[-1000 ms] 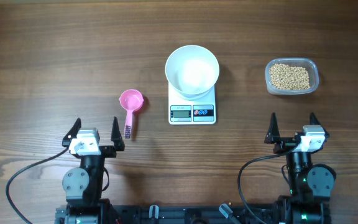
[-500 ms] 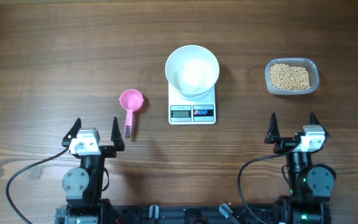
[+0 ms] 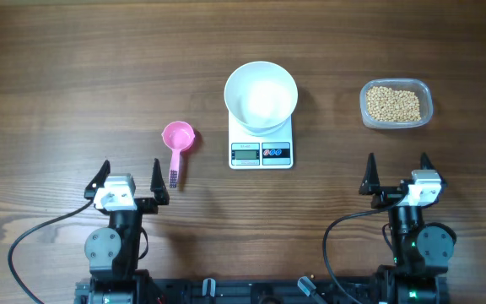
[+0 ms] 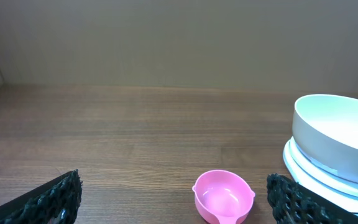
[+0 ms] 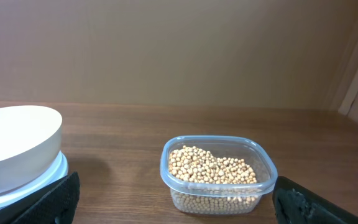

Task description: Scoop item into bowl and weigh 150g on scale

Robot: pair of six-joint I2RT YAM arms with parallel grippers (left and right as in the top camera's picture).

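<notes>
While neither arm has anything in its grasp, the small flat white square kitchen scale [image 3: 251, 142] lies on the brown wooden bench [image 3: 57, 76], its grey display and dark button panel along the edge nearest the robot. Upright on the scale's platform stands the deep round plain white bowl [image 3: 261, 97], about as wide as the scale and empty. To the right of the scale, well apart from it, stands a clear rounded-rectangular plastic tub [image 3: 396, 83], and the many small round tan-beige beans [image 3: 393, 105] lie heaped inside that tub. To the left of the scale, near but not touching it, lies a small pink plastic scoop [image 3: 178, 137], cup facing up and handle pointing toward the robot. The left pincer [image 3: 131, 169] sits nearer the robot than the scale and off to its left, just past the scoop's handle end, jaws spread fully wide, holding and touching nothing. In the left wrist view its dark textured fingertips [image 4: 55, 196] frame the scoop ahead. The right pincer [image 3: 396, 165] sits nearer the robot than the scale and off to its right, roughly in line with the tub, jaws likewise spread as wide as they go, with only bare bench between them.
</notes>
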